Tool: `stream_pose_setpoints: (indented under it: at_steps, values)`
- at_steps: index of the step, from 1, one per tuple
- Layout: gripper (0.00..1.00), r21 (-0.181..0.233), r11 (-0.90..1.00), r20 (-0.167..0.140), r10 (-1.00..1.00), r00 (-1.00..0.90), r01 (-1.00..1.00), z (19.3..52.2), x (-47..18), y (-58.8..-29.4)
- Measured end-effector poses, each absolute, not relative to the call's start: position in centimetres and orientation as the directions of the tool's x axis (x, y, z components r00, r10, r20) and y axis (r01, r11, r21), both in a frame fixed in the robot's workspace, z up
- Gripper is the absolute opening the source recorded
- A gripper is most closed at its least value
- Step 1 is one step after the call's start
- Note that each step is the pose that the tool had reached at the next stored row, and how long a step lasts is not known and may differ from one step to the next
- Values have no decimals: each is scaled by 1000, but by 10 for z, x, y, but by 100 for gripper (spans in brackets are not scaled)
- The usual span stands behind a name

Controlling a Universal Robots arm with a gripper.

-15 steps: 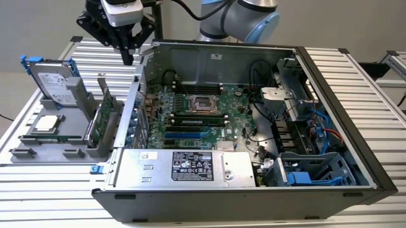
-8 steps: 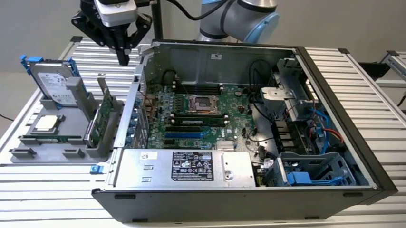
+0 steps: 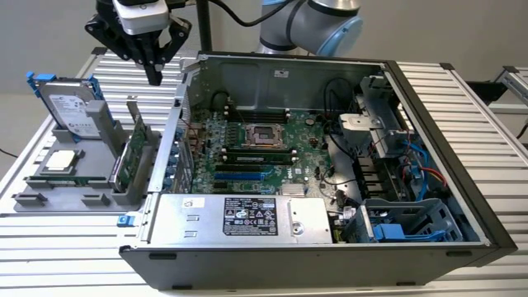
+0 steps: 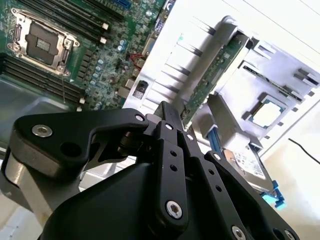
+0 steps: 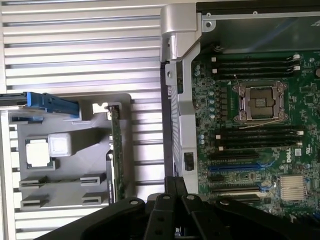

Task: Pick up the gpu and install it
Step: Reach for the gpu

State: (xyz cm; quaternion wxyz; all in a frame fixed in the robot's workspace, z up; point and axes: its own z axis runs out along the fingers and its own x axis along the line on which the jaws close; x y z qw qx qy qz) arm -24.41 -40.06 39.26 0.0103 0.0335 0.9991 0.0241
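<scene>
The gripper (image 3: 154,75) hung well above the grey parts holder (image 3: 49,198), fingers pressed together, empty. The gpu (image 3: 136,148) stood on edge in a slot at that holder's edge. A clean grasp probably needed the fingers parted and centred over the card's top edge.

Black screw-studded fingers (image 4: 169,150), grey arm (image 3: 298,23), seemingly pale-blue caps (image 3: 347,32)

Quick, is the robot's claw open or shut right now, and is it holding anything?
Gripper: shut, holding nothing.
</scene>
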Motion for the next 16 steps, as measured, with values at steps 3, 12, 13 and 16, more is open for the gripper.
stream_pose_setpoints:
  at_steps: [3, 12, 13, 16]
  values:
    - [0, 49, 997, -19, 67, -998, 66, 393, -247, -401]
    - [0, 49, 997, -19, 67, -998, 66, 393, -257, -402]
    - [0, 49, 997, -19, 67, -998, 66, 393, -258, -402]
    - [0, 49, 997, -19, 67, -998, 66, 393, -262, -402]
